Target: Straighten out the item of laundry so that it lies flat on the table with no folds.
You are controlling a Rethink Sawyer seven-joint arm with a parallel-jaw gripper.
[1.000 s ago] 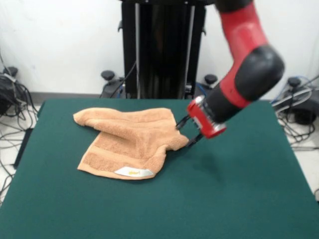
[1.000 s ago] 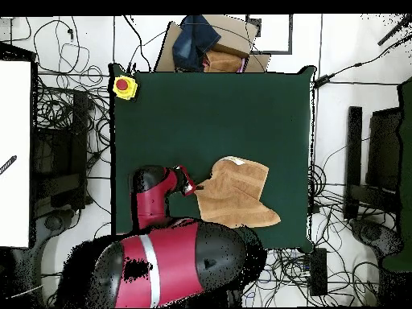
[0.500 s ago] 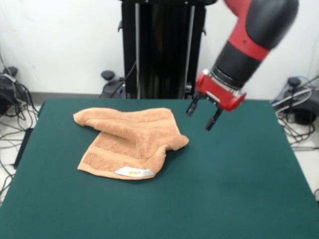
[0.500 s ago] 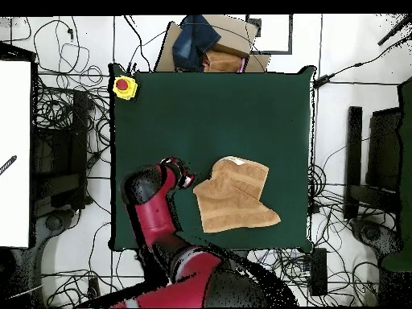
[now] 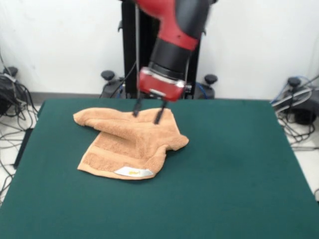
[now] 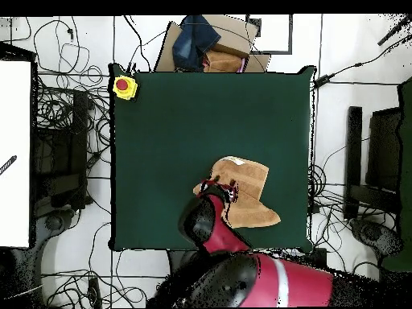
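While the gripper (image 5: 146, 110) hangs above the far part of the hand towel (image 5: 130, 142), the step in hand is judged to be the choice of a new grasp point on the folded cloth. The peach-orange towel lies on the dark green worktop (image 5: 239, 179), left of centre in the front view and towards the far edge, doubled over itself with a loose fold running across it. A white label (image 5: 133, 172) shows at its near edge. In the overhead view the towel (image 6: 245, 189) is partly covered by the arm (image 6: 216, 229).

The grasp is best taken at a free corner or edge of the upper layer only, so that one ply is lifted and the lower ply is left on the worktop. The descent should be stopped as soon as the cloth is met. The layer should then be drawn outward, away from the fold line, and kept low so that no fresh crease is made.

The jaws stand almost fully open and are empty. Their tips lie over the towel's far band; whether they touch the cloth cannot be told.
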